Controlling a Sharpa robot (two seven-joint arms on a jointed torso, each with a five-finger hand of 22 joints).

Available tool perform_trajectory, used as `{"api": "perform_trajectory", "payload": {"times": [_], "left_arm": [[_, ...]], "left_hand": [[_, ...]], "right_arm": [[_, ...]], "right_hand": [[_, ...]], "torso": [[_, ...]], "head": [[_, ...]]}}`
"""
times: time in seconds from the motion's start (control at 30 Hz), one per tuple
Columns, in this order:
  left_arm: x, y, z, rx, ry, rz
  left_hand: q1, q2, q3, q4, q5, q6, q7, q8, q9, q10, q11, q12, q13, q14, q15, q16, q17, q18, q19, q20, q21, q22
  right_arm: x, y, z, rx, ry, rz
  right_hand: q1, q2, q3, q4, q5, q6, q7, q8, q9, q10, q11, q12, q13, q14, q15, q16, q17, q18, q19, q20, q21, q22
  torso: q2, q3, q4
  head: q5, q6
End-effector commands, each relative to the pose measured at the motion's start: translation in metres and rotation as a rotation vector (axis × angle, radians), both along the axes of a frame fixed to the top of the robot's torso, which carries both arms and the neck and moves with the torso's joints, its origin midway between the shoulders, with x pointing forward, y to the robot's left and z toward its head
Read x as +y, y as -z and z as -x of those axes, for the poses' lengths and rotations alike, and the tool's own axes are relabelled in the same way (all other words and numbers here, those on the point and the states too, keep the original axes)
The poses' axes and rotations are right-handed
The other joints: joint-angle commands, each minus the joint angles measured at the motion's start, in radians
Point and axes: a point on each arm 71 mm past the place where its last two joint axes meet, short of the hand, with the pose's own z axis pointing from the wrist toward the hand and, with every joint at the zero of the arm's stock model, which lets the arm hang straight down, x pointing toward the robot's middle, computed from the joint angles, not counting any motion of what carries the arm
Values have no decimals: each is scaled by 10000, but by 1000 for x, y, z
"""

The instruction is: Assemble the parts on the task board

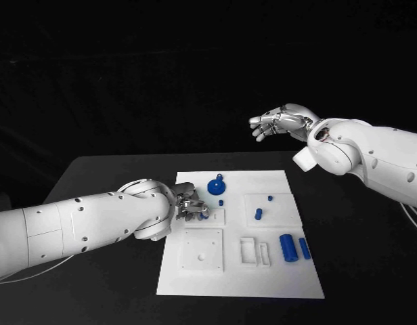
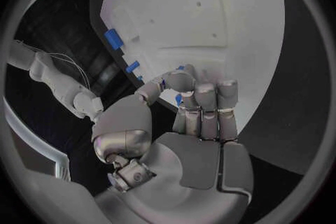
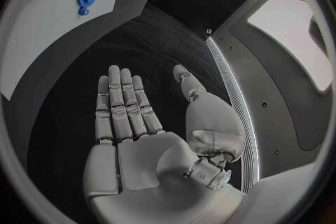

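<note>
Board (image 1: 267, 277) white, mid-table | left hand (image 1: 189, 206) down at its left edge, fingers curled round a small blue part (image 2: 179, 98) | right hand (image 1: 279, 123) raised beyond the far edge, flat, released, holding nothing

Left robot hand (image 1: 191, 207) lowered, fingers curled in a pinch, right robot hand (image 1: 279, 122) raised, fingers straight and apart
</note>
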Motion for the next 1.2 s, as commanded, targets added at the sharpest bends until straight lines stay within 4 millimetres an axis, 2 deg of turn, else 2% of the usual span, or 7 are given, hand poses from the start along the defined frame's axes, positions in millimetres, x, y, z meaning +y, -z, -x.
{"api": "perform_trajectory", "payload": {"times": [0.03,0.23,0.43,0.57,0.73,0.93,1.2], "left_arm": [[-4,5,3,370,287,-120],[-4,6,3,427,292,-165],[-4,7,3,436,297,-170],[-4,7,3,511,299,-167],[-7,8,5,699,464,-231],[-6,9,5,885,572,-338],[-5,9,4,851,532,-318]], "left_hand": [[-26,90,66,-11,6,1075,-984,25,-1,-388,-390,48,-13,855,-912,49,-9,188,85,-1353,55,7],[-37,102,62,-4,-21,1081,-984,20,-1,-395,-390,67,-24,851,-912,55,-19,189,89,-1351,57,9],[-63,121,47,12,-58,1098,-986,17,1,-399,-391,101,-38,851,-913,71,-31,191,94,-1349,61,13],[-159,200,15,53,-63,1147,-996,20,7,-404,-402,177,-61,860,-921,120,-48,190,100,-1342,66,21],[-400,409,31,4,46,1253,-1034,44,28,-410,-437,380,-74,869,-955,266,-48,200,101,-1339,98,58],[-593,488,72,-6,73,1355,-1068,90,51,-420,-469,576,-69,878,-980,412,-33,216,115,-1342,135,93],[-715,531,104,15,68,1434,-1102,149,73,-431,-502,769,-60,895,-1008,543,-23,236,143,-1349,172,124]], "right_arm": [[2,0,0,80,-139,-116],[2,0,1,82,-148,-120],[1,0,0,94,-115,-109],[2,1,0,118,-122,-99],[1,1,0,132,-106,-89],[2,1,0,148,-134,-84],[2,2,0,168,-154,-77]], "right_hand": [[68,62,6,73,-37,-39,-9,58,-12,90,8,-63,-15,-83,15,-65,-5,-50,-93,15,-64,8],[63,64,7,76,-37,-34,-10,63,-17,88,13,-74,-34,-93,20,-76,-6,-49,-108,22,-72,9],[60,65,8,79,-36,-32,-11,66,-22,88,15,-83,-50,-102,24,-85,-7,-48,-120,28,-77,9],[60,67,10,80,-31,-32,-11,67,-24,88,17,-87,-59,-105,26,-89,-7,-47,-126,30,-80,10],[58,53,10,79,-10,-46,-7,63,-35,81,23,-102,-82,-116,33,-101,-8,-44,-142,37,-87,11],[65,55,22,81,75,-51,-4,66,-49,92,27,-116,-119,-115,37,-111,-4,-33,-157,49,-92,15],[71,54,35,83,184,-49,-3,75,-65,110,27,-128,-161,-112,39,-121,2,-19,-164,65,-92,24]], "torso": [[4,-1,9],[10,-8,-5],[6,-5,9],[9,-4,8],[13,-9,12],[16,-10,-3],[15,-9,10]], "head": [[-4,13],[-2,9],[7,7],[9,-2],[12,-14],[26,-37],[18,-49]]}}
